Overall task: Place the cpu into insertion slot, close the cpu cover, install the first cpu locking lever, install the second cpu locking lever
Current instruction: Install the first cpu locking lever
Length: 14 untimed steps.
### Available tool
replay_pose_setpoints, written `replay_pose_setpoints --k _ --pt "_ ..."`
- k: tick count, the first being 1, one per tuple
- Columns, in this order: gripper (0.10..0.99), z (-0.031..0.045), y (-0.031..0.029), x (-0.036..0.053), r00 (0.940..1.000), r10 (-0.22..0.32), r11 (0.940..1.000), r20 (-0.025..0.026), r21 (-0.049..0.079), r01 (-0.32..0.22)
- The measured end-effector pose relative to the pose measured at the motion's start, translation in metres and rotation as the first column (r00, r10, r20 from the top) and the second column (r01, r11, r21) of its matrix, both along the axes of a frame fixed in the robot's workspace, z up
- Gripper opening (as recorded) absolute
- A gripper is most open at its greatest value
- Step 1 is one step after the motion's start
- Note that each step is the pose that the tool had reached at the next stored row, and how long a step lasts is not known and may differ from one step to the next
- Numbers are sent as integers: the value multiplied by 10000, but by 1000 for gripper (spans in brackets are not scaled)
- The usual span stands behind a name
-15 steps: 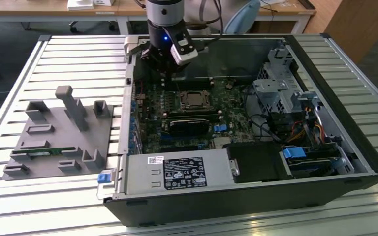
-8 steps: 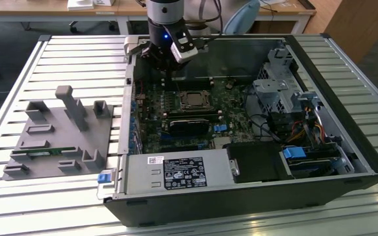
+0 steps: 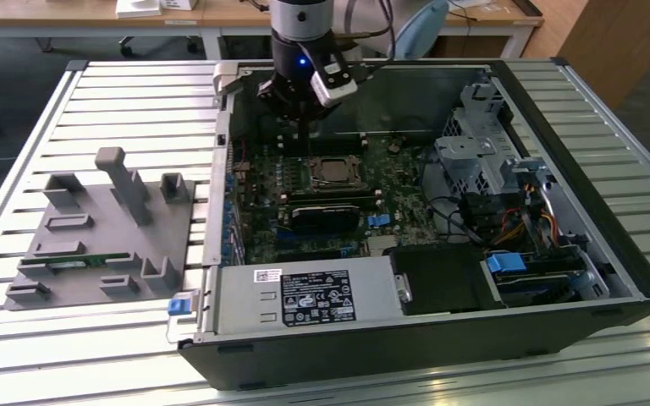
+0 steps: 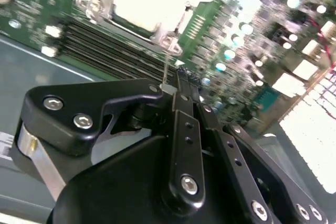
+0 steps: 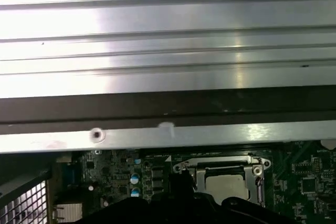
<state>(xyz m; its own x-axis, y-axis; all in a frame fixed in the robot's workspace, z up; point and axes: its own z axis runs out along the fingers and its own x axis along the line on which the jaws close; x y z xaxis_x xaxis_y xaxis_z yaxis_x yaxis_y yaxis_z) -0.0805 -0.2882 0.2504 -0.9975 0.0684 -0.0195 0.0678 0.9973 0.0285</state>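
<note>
An open black desktop computer case (image 3: pixel 596 326) lies on a slatted silvery metal table (image 3: pixel 65 347), showing a green motherboard (image 3: pixel 302 203) whose small square silver-rimmed insertion slot (image 3: pixel 333 172), near the frame's centre, holds the dull metal-faced cpu (image 3: pixel 333 172). The black robot arm with a blue light (image 3: pixel 299 59) comes down from the top centre, and its dark gripper (image 3: pixel 300 118) hangs just above the board, up-frame of the slot. At left on the table sits a grey plastic fixture block with upright posts (image 3: pixel 105 233), and a labelled silvery power supply box (image 3: pixel 302 296) fills the case's lower part.

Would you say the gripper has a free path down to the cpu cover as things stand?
Probably yes. The gripper hangs inside the open case just beside the cpu cover, and nothing stands between them in the exterior view.
</note>
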Motion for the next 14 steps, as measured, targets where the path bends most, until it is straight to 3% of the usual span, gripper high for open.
replay_pose_setpoints --k 5,8,10,11,14 --pt "106 -18 8 208 10000 5 10000 -50 4 -5" --pt "106 -20 8 211 10000 11 9999 -47 165 -10" --pt "106 -24 7 210 10000 12 9991 -48 432 -10" --pt "106 -31 7 211 10000 12 9987 -45 502 -10" --pt "106 -58 7 212 10000 17 9987 -17 514 -17"
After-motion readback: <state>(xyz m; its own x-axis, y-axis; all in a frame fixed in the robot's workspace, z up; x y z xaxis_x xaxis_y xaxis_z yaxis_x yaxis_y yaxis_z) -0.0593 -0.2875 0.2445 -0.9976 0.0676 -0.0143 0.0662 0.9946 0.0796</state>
